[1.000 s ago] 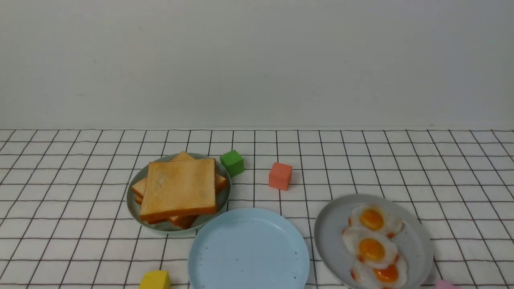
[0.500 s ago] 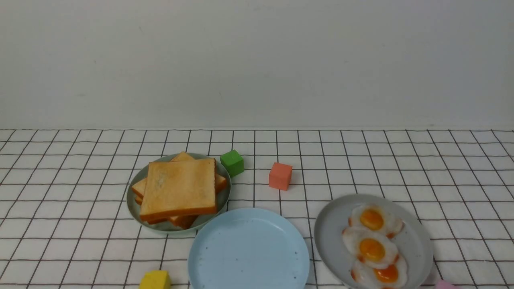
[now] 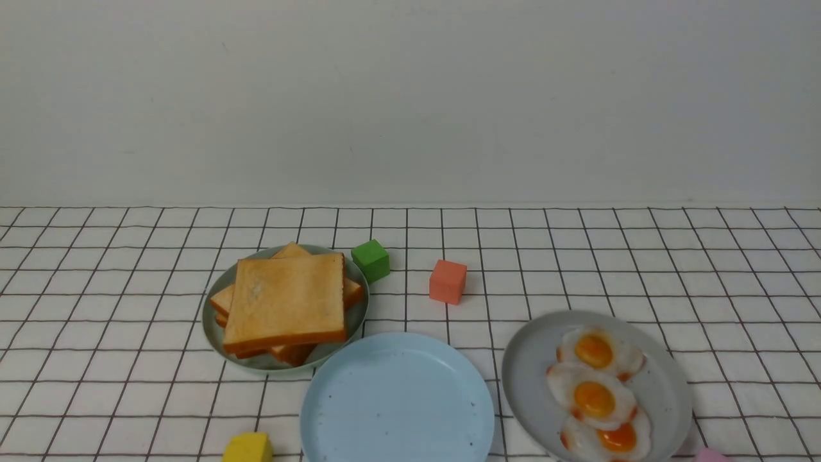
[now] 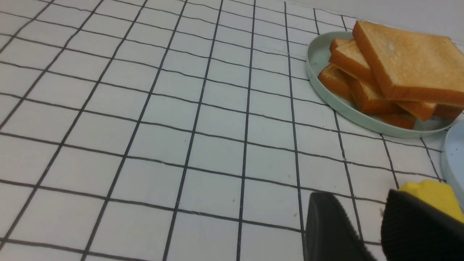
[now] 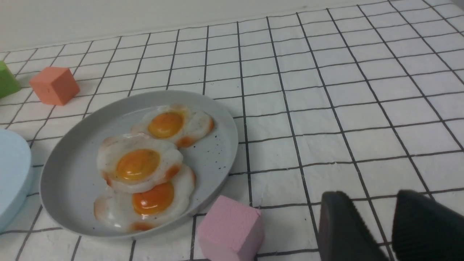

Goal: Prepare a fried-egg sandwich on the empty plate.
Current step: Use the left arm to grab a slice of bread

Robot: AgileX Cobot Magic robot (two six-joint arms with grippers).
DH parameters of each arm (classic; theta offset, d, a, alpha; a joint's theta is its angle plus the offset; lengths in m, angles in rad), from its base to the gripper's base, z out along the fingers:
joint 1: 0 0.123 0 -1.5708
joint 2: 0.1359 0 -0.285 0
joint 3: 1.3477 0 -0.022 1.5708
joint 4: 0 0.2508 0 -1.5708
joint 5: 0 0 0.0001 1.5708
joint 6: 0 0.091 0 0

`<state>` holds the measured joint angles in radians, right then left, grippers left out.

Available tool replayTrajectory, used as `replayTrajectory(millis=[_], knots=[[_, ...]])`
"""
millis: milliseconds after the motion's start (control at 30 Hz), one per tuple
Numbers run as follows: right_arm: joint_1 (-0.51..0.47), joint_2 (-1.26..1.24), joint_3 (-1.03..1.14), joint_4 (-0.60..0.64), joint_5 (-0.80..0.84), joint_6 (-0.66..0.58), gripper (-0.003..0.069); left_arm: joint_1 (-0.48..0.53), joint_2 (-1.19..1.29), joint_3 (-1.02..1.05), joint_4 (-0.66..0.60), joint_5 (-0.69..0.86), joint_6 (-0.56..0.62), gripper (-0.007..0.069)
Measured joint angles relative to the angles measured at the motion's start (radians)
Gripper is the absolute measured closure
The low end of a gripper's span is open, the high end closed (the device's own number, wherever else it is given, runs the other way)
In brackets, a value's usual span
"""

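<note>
Front cam: sky-blue plate sits bare between the toast stack and the fried eggs, left wrist cam: left gripper has jaws a bit apart, holding nothing, beside a yellow block, right wrist cam: right gripper same deal, empty, near a pink block.

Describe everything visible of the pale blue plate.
The pale blue plate is round and shallow with a low rim, smooth, matte, sprinkled with tiny dark speckles. It lies flat and empty on the checked cloth, between the green plate of toast and the grey plate of eggs, close to both; whether the rims touch cannot be told.
</note>
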<state>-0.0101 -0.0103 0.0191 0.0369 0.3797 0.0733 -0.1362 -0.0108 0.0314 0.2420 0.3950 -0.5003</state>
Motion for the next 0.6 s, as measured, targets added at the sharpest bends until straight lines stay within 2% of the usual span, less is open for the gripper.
replayTrajectory(millis=[333, 600], knots=[[0.0, 0.0, 0.007, 0.0, -0.139, 0.0, 0.0417, 0.0, 0.0, 0.0, 0.0, -0.023, 0.0, 0.0386], [0.0, 0.0, 0.007, 0.028, -0.248, 0.06, 0.0417, 0.0, 0.0, 0.0, 0.008, -0.218, 0.0, 0.0386]])
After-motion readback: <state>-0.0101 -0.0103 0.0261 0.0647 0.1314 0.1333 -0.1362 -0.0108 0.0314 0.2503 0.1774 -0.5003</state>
